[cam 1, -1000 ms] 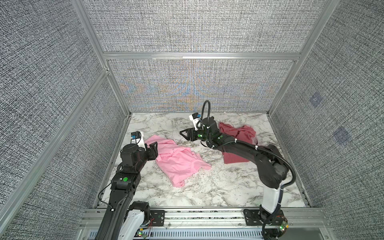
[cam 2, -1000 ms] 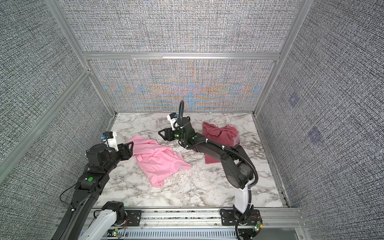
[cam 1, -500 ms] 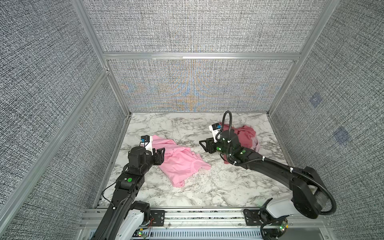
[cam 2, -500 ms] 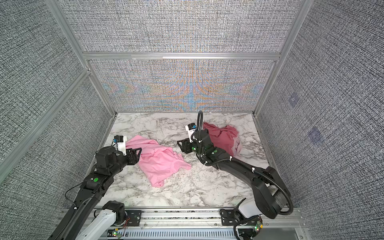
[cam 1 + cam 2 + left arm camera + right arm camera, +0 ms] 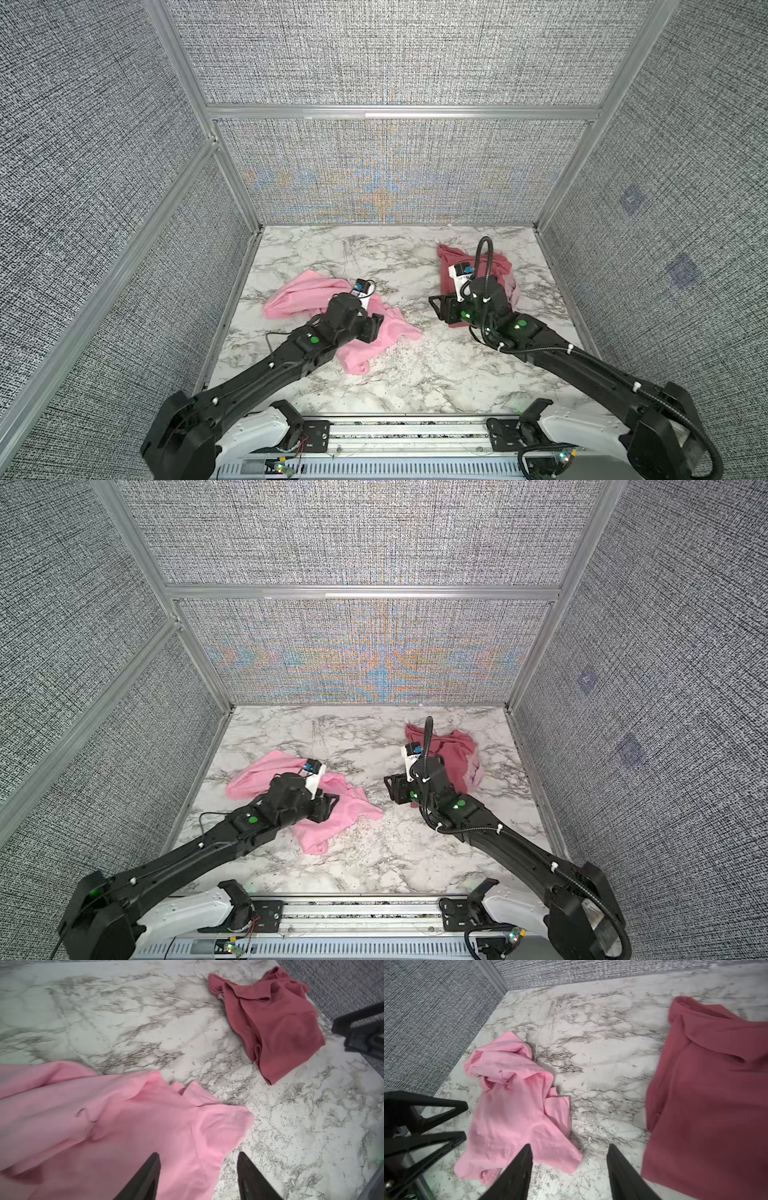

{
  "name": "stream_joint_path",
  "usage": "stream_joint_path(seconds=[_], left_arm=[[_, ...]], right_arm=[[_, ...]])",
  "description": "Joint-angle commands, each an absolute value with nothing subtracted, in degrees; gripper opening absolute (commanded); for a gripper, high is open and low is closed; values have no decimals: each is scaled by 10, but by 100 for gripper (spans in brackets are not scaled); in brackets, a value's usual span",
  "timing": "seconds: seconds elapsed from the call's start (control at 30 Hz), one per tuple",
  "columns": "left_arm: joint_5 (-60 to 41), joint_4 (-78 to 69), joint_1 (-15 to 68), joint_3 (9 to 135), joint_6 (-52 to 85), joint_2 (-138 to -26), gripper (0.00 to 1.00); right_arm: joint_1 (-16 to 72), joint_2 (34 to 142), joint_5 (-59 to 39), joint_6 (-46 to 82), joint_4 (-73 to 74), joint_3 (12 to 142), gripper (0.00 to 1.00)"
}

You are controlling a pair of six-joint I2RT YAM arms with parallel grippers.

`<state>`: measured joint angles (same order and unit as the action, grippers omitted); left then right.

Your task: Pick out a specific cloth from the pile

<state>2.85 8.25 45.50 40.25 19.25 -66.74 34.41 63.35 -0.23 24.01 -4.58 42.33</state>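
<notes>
The cloth [image 5: 299,295] [image 5: 266,771] is bright pink and lies crumpled on the left of the marble table. My left gripper [image 5: 376,326] [image 5: 330,806] [image 5: 197,1155] stands open just over the cloth's right part, nothing clamped. Whether it touches the fabric I cannot tell. The pile has a rose-red cloth [image 5: 446,266] [image 5: 453,750] [image 5: 280,1032] on a pale mauve-grey one [image 5: 473,773] at the back right, apart from the pink cloth [image 5: 512,1109]. My right gripper [image 5: 436,309] [image 5: 390,789] [image 5: 569,1149] is open over bare marble between the pink cloth and the rose-red cloth [image 5: 706,1095].
Grey fabric walls with aluminium posts [image 5: 249,224] close in the marble table [image 5: 415,374] on three sides. A metal rail [image 5: 407,428] with both arm bases runs along the front edge. The left gripper's fingers [image 5: 425,1122] show in the right wrist view.
The left gripper has moved right, out over the pink cloth. The right gripper has drawn back from the table's middle, to the right and nearer the front. The cloths lie as before.
</notes>
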Motion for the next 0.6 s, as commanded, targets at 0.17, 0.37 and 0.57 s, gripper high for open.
stream_joint_path(seconds=[0.17, 0.37, 0.57], left_arm=[[44, 77, 519, 518, 160, -864, 65], [61, 101, 549, 576, 137, -954, 65], [59, 117, 555, 597, 124, -992, 65]], right_arm=[[272, 524, 0, 272, -66, 360, 59], [252, 494, -7, 270, -70, 338, 59], [239, 500, -27, 273, -61, 332, 59]])
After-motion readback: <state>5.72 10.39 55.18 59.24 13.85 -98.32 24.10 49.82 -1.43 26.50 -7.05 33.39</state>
